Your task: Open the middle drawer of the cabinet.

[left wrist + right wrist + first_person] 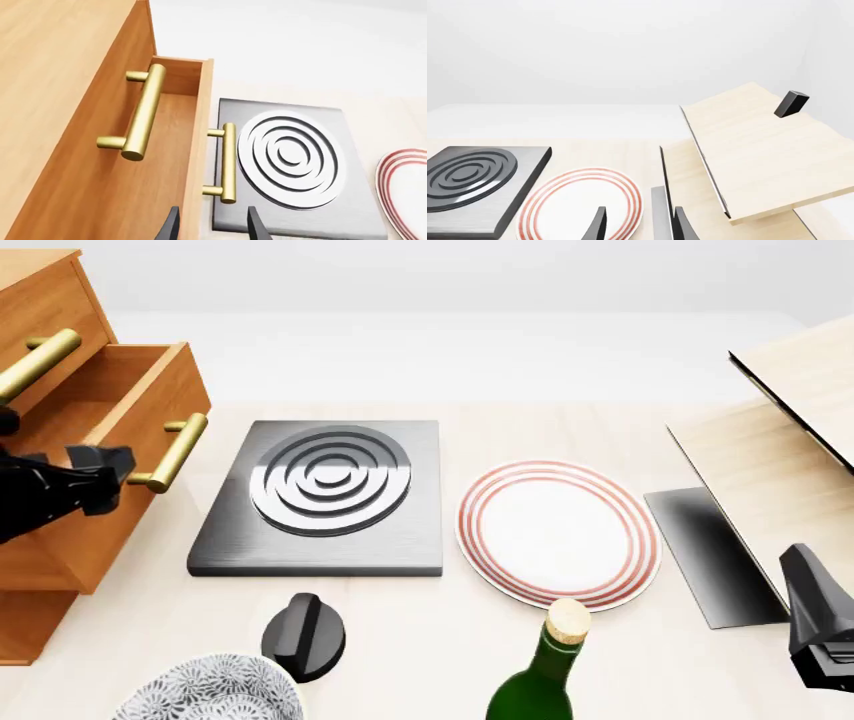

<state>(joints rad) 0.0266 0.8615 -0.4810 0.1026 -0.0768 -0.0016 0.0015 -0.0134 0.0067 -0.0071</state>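
Jutting open: wooden middle drawer (127,430), brass cylindrical bar handle (170,452).

My views are bright and evenly lit, sharp edge to edge; soft shadows sit under the plate (561,532) and hob (320,498).

Looks like a mock kitchen counter in a sim, honestly. You've got a grey hob plate (320,502) with spiral burner rings, a red-rimmed dinner plate (559,531) next to it, a green wine bottle (535,680) with a cork, a patterned bowl (207,692), and a wooden cabinet (74,430) with brass handles. All on a pale wood table (561,430), plain white surroundings, super clean render.
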